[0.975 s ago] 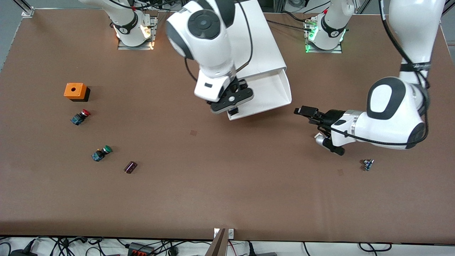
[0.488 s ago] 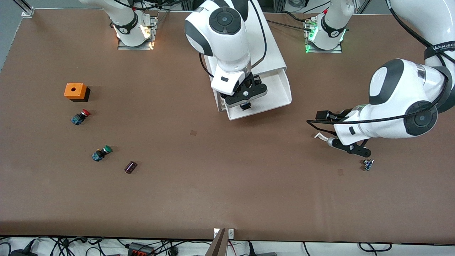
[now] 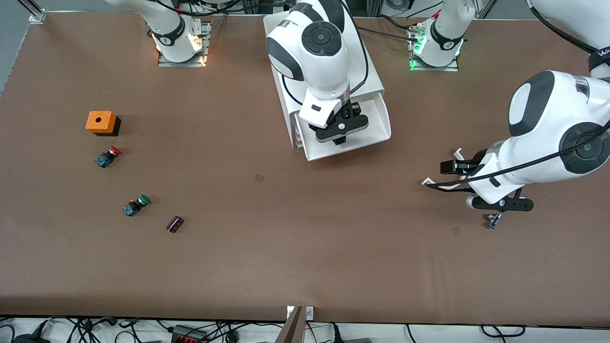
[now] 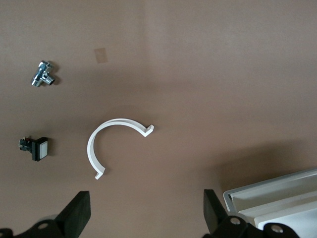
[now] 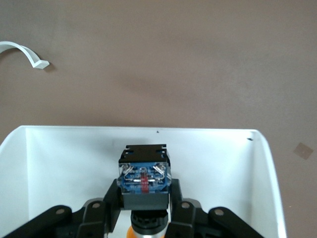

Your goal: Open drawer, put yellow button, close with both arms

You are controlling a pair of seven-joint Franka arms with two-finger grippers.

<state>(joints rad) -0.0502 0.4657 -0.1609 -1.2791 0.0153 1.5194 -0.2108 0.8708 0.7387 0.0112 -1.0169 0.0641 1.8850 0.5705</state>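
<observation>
The right pincer [image 5: 143,210] grips the yellow button [image 5: 144,181] over the open drawer [image 3: 376,121]. The left pincer [image 4: 143,218] hangs released above the table [image 3: 286,247], over a white C-shaped clip [image 4: 111,144].

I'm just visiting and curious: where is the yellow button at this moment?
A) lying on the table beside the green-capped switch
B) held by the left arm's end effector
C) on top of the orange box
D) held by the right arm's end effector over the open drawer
D: the right wrist view shows the right end effector gripping the yellow button above the open drawer.
</observation>
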